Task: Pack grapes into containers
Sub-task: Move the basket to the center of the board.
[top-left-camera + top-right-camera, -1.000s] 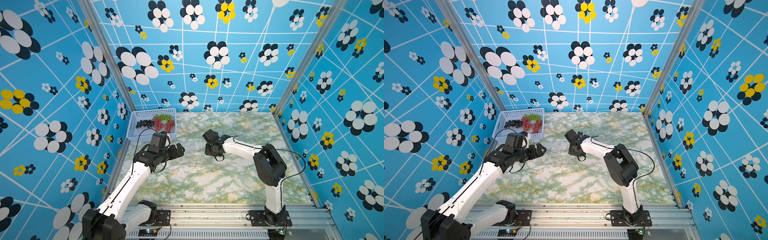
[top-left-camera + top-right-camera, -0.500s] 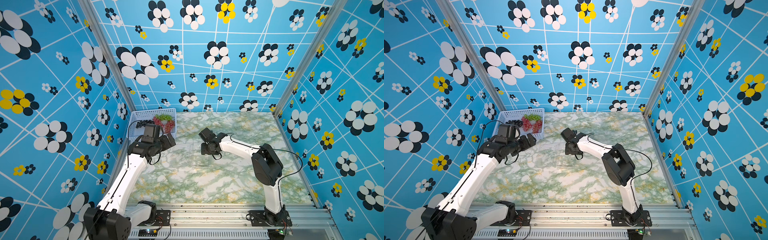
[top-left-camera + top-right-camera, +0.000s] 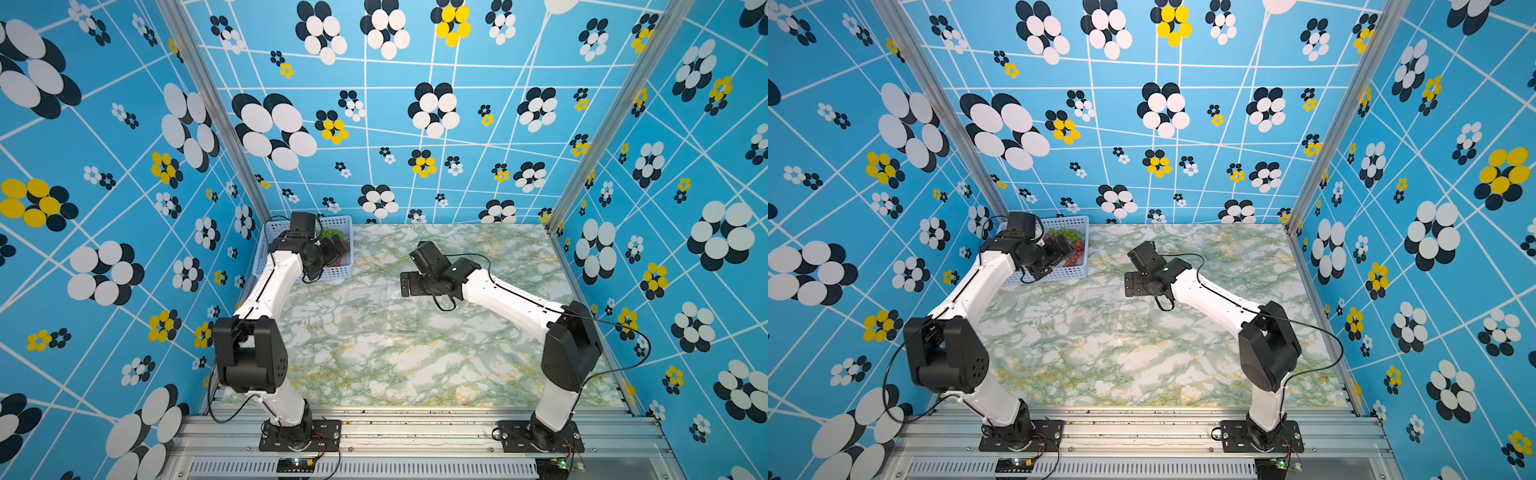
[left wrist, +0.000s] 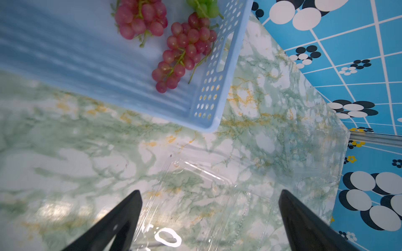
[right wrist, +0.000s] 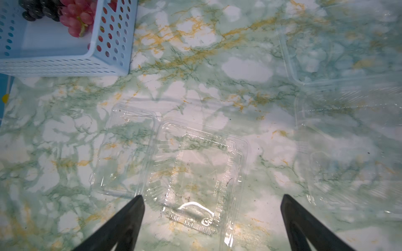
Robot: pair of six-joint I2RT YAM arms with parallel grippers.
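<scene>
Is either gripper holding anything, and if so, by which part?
Nothing is held. The left gripper and the right gripper both stand open and empty.

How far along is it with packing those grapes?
Barely started. Done: one clear container lies open and empty on the table. In hand: nothing; the left pincer and right pincer are both open and empty. Left: every grape bunch seen sits in the blue basket.

Pale blue perforated basket (image 3: 338,272) sits in the table's (image 3: 415,365) far left corner, by the back wall (image 3: 415,124). Table's green-and-white marble, gold veins. Blue walls all round, dotted with white, black and yellow flowers. Metal rail (image 3: 415,428) along the front.
</scene>
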